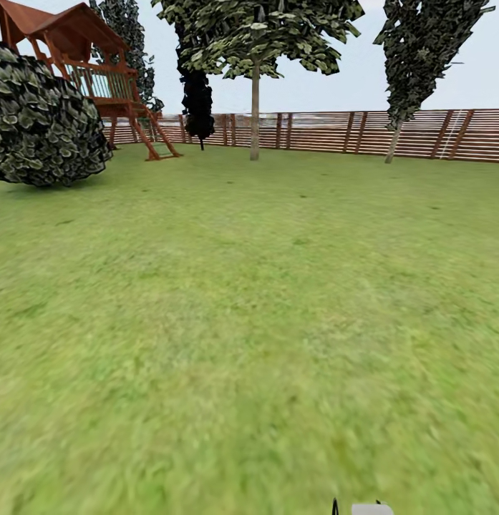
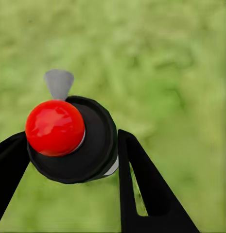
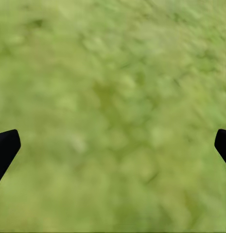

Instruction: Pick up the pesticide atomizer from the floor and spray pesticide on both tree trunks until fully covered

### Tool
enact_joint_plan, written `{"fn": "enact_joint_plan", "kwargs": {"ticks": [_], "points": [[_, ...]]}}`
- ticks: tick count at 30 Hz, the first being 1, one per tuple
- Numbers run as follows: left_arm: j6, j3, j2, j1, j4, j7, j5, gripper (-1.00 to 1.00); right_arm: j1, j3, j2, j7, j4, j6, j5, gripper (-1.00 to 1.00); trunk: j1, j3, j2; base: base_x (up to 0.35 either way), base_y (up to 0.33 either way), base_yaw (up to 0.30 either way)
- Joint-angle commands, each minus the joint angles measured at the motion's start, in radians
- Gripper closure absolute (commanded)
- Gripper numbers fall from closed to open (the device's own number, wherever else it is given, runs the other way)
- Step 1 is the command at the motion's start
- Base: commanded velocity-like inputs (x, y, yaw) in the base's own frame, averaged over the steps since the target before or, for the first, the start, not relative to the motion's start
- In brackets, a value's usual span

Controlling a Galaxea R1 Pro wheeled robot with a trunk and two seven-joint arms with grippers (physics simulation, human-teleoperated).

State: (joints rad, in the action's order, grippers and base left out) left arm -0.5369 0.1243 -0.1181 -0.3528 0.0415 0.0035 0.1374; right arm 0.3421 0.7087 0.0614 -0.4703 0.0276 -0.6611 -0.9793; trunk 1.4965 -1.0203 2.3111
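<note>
Left hand (image 2: 74, 160) pinches the red-topped pesticide atomizer (image 2: 76, 141) over lawn (image 1: 249, 322); right hand (image 3: 113, 145) spread wide; tree (image 1: 255, 107) stands far off.

place: garden | lawn (image 1: 242, 322) | slatted fence (image 1: 421, 132) | wooden playhouse (image 1: 84, 64) | trees (image 1: 255, 79)

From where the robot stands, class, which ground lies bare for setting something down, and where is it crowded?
Bare: the wide green lawn ahead, up to the brown slatted wooden fence. Crowded: far left, by the round dark leafy bush and wooden playhouse.
</note>
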Motion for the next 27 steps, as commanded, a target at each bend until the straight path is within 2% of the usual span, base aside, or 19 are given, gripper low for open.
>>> {"fn": "enact_joint_plan", "kwargs": {"ticks": [1, 18, 27], "points": [[0.000, 0.000, 0.000, 0.000, 0.000, 0.000, 0.000, 1.00, 0.000, 0.000, 0.000, 0.000, 0.000, 0.000, 0.000, -1.00, 0.000, 0.000, 0.000, 0.339, 0.000, 0.000], [-0.001, 0.000, 0.000, 0.000, 0.000, 0.000, -0.001, 1.00, 0.000, 0.000, 0.000, 0.000, 0.000, 0.000, 0.001, -1.00, 0.000, 0.000, 0.000, 0.339, 0.000, 0.000], [-0.004, 0.000, 0.009, 0.010, 0.000, 0.000, -0.002, 1.00, 0.000, 0.000, 0.000, 0.000, 0.000, 0.000, 0.001, -1.00, 0.000, 0.000, 0.000, 0.339, 0.000, 0.000]]}}
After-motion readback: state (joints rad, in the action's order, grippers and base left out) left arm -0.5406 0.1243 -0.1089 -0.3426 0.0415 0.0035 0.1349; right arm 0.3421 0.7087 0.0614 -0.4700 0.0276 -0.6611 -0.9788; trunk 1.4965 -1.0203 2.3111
